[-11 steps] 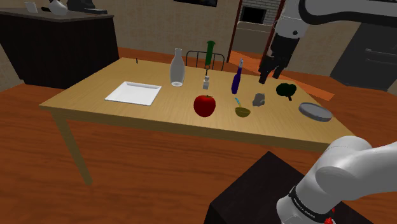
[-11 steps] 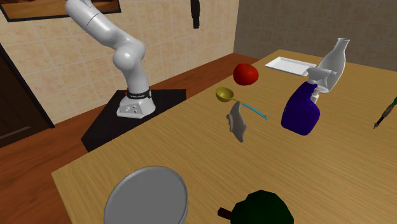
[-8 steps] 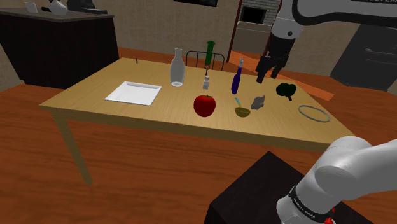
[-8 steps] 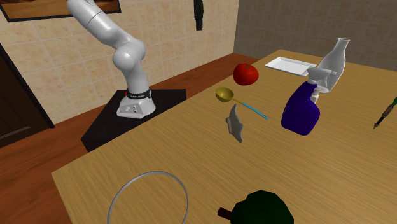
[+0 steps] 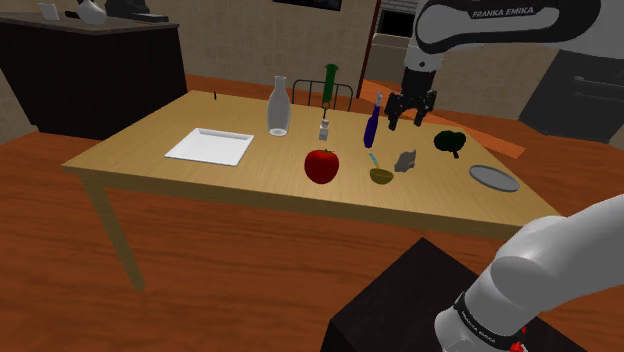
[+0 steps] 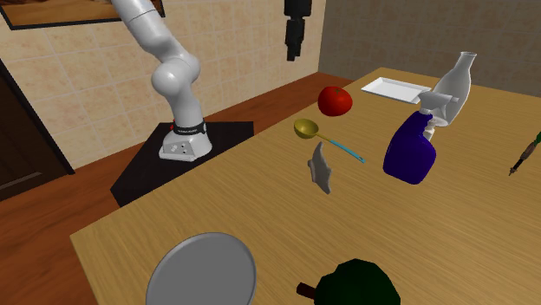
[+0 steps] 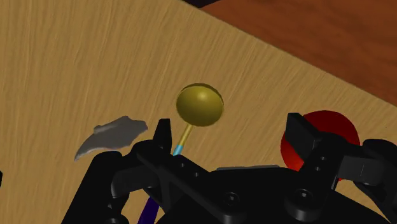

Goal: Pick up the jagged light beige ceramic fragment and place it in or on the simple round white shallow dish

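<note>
The jagged grey fragment (image 5: 407,159) lies on the wooden table between a gold spoon and a dark green object; it also appears as fragment (image 6: 322,169) and fragment (image 7: 109,137). The round grey shallow dish (image 5: 494,177) rests near the table's end at the shoulder view's right, and is seen as dish (image 6: 201,270) in the second exterior view. My gripper (image 5: 410,117) hovers well above the table, up and behind the fragment, also seen as gripper (image 6: 294,54). In the wrist view the gripper (image 7: 230,137) is open with nothing between its fingers; the fragment lies off to one side of them.
A gold spoon (image 5: 381,175) with a blue handle and a red apple (image 5: 321,165) lie beside the fragment. A blue spray bottle (image 5: 372,122), a glass bottle (image 5: 279,106), a white tray (image 5: 210,146) and a dark green object (image 5: 448,142) also stand on the table.
The gripper has swung toward the shoulder view's left and a little lower, now above the spray bottle and fragment. The fragment and the dish have settled slightly lower on the table; the other things have not moved.
</note>
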You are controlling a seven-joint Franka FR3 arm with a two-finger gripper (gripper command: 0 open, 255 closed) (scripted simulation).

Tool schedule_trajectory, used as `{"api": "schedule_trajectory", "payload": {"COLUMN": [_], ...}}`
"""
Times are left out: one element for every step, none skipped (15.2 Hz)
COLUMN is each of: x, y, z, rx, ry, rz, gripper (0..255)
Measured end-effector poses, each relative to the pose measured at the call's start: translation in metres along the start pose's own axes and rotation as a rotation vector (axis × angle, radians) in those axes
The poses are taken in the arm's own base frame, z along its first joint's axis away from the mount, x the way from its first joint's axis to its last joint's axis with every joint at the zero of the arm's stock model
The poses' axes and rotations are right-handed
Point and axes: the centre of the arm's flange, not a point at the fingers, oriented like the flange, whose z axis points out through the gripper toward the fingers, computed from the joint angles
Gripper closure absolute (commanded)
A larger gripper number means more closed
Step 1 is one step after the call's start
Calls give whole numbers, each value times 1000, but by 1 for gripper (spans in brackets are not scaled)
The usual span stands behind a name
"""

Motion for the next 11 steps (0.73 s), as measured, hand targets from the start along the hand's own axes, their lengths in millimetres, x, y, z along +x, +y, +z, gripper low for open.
{"api": "schedule_trajectory", "payload": {"x": [8, 22, 34, 43, 52, 62, 74, 85, 92, 103, 110], "y": [6, 14, 20, 27, 34, 39, 46, 58, 66, 73, 80], "z": [6, 14, 19, 25, 31, 39, 45, 53, 58, 66, 72], "rx": [-2, -5, -8, -10, -13, -15, -18, -21, -23, -26, -28], "ry": [-10, -20, -31, -41, -51, -62, -72, -82, -93, -102, -113], "rz": [28, 56, 84, 112, 139, 167, 195, 223, 251, 279, 307], "gripper": [0, 0, 0, 0, 0, 0, 0, 0, 0, 0, 0]}}
